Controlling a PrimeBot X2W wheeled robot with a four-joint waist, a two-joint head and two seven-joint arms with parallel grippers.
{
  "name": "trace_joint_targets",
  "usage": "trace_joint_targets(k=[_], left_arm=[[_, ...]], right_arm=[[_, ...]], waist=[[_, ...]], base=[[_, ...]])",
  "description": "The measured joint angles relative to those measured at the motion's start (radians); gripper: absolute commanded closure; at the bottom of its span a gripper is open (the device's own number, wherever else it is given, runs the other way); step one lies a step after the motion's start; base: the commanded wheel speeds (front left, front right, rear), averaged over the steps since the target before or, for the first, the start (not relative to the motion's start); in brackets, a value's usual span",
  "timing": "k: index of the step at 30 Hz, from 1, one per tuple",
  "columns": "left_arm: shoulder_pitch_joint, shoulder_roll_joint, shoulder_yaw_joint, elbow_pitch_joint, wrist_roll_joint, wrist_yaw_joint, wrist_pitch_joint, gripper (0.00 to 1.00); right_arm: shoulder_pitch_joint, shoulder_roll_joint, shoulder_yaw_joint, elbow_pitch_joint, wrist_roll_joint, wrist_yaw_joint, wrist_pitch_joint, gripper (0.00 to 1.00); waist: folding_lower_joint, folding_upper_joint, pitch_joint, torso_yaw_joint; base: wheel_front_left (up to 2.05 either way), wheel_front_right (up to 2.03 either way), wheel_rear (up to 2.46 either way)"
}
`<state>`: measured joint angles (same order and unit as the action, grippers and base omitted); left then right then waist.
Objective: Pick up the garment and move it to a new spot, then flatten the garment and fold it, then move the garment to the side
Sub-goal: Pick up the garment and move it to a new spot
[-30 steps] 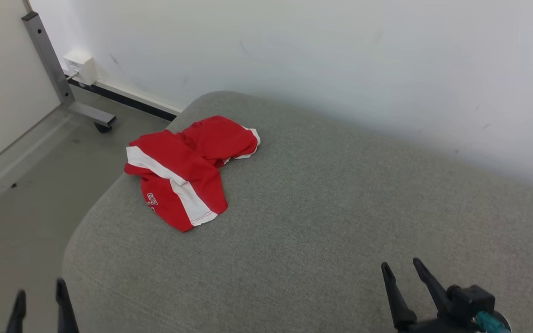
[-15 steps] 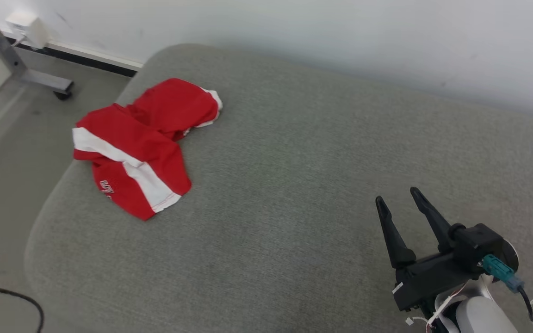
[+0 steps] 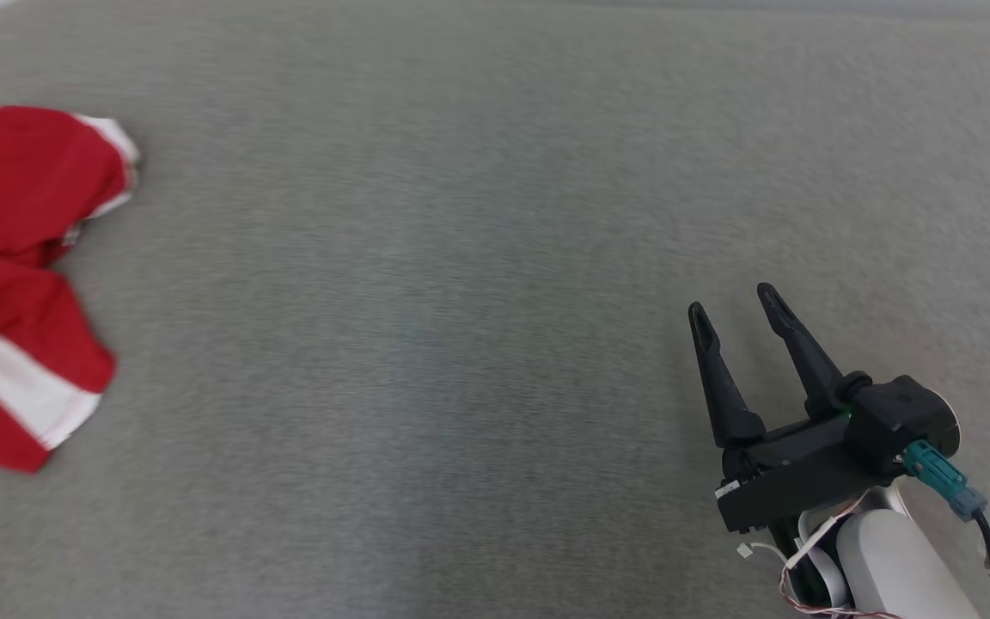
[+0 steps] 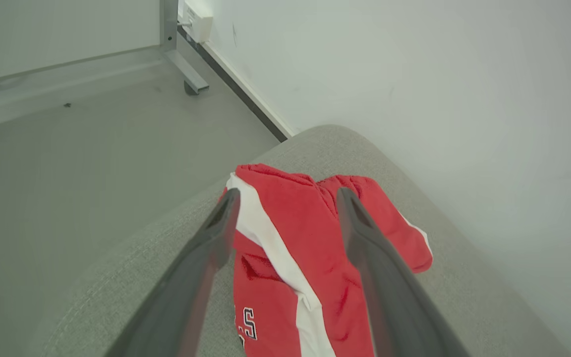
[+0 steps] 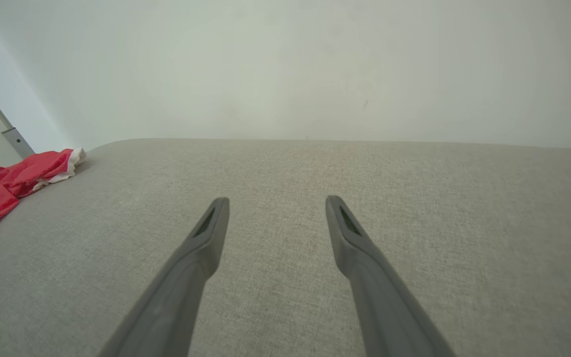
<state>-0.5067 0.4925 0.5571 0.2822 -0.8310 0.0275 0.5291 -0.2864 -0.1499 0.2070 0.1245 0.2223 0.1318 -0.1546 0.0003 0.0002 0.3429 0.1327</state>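
Crumpled red garment (image 3: 22, 172) at the left end of the grey cushion (image 3: 461, 258).
The left gripper (image 4: 289, 192) points at it, fingers spread wide; the right gripper (image 3: 730, 298) (also wide, holding nothing) is well apart; a metal leg (image 4: 169, 29) stands beyond.

The place looks like a sparse test room or lab rather than a lived-in home. A grey fabric-upholstered seat (image 4: 117, 267) stands against a bare white wall (image 4: 414, 74) with a dark baseboard (image 4: 251, 106). Nearby are a smooth grey floor (image 4: 92, 148), a metal frame leg (image 4: 169, 25) and a surface-mounted white socket box (image 4: 197, 21).
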Motion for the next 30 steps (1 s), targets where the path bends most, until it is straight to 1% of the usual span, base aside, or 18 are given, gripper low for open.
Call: trace_joint_targets(k=[1, 2, 6, 10, 16, 22, 24, 25, 26, 27, 28, 29, 30], left_arm=[[0.006, 0.009, 0.004, -0.001, -0.004, 0.008, 0.013, 0.00], [0.014, 0.019, 0.015, 0.000, -0.010, 0.026, 0.035, 0.00], [0.035, 0.036, 0.032, 0.003, -0.007, 0.059, 0.053, 0.00], [0.046, 0.039, 0.052, 0.014, -0.005, 0.088, 0.053, 0.00], [0.058, 0.035, 0.058, 0.045, -0.007, 0.117, 0.080, 0.00], [0.095, 0.031, 0.040, 0.074, -0.014, 0.153, 0.163, 0.00], [0.103, 0.037, 0.038, 0.075, -0.014, 0.163, 0.183, 0.16], [0.109, 0.038, 0.038, 0.073, -0.014, 0.167, 0.186, 0.31], [0.115, 0.038, 0.038, 0.072, -0.014, 0.168, 0.188, 0.53], [0.117, 0.038, 0.037, 0.071, -0.014, 0.169, 0.191, 0.59], [0.118, 0.037, 0.035, 0.070, -0.014, 0.167, 0.191, 0.81], [0.118, 0.035, 0.033, 0.068, -0.014, 0.165, 0.190, 1.00], [0.119, 0.033, 0.031, 0.068, -0.014, 0.160, 0.185, 1.00]], right_arm=[[0.000, 0.004, -0.001, 0.002, 0.000, 0.000, -0.005, 0.00], [0.000, 0.007, -0.003, 0.007, 0.000, 0.000, -0.013, 0.00], [-0.003, 0.016, 0.002, 0.014, 0.000, 0.000, -0.023, 0.00], [-0.014, 0.024, 0.009, 0.016, 0.000, 0.000, -0.030, 0.00], [-0.023, 0.025, 0.017, 0.020, 0.005, 0.000, -0.035, 0.00], [-0.035, 0.022, 0.026, 0.019, 0.007, 0.000, -0.033, 0.00], [-0.036, 0.019, 0.026, 0.016, 0.007, 0.000, -0.030, 0.00], [-0.036, 0.017, 0.025, 0.014, 0.007, 0.000, -0.030, 0.00], [-0.036, 0.016, 0.025, 0.013, 0.007, 0.000, -0.029, 0.00], [-0.036, 0.016, 0.024, 0.012, 0.007, 0.000, -0.026, 0.00], [-0.035, 0.016, 0.023, 0.010, 0.007, 0.000, -0.024, 0.00], [-0.033, 0.015, 0.021, 0.009, 0.007, 0.000, -0.022, 0.00], [-0.030, 0.015, 0.019, 0.009, 0.007, 0.000, -0.022, 0.00]], waist=[[0.0000, 0.0000, 0.013, -0.020], [0.0000, 0.0001, 0.036, -0.057], [0.0000, 0.0001, 0.077, -0.123], [-0.0001, 0.0001, 0.110, -0.177], [-0.0002, 0.0000, 0.150, -0.229], [-0.0002, 0.0000, 0.164, -0.258], [-0.0003, -0.0001, 0.160, -0.263], [-0.0003, -0.0001, 0.158, -0.265], [-0.0003, -0.0001, 0.155, -0.266], [-0.0003, -0.0001, 0.151, -0.267], [-0.0003, -0.0001, 0.148, -0.268], [-0.0004, -0.0001, 0.144, -0.268], [-0.0003, -0.0001, 0.140, -0.268]], base=[[0.00, 0.00, 0.00], [0.00, 0.00, 0.00], [0.00, 0.00, 0.00], [0.00, 0.00, 0.00], [0.00, 0.00, 0.00], [0.00, 0.00, 0.00], [0.00, 0.00, 0.00], [0.00, 0.00, 0.00], [0.00, 0.00, 0.00], [0.00, 0.00, 0.00], [0.00, 0.00, 0.00], [0.00, 0.00, 0.00], [0.00, 0.00, 0.00]])
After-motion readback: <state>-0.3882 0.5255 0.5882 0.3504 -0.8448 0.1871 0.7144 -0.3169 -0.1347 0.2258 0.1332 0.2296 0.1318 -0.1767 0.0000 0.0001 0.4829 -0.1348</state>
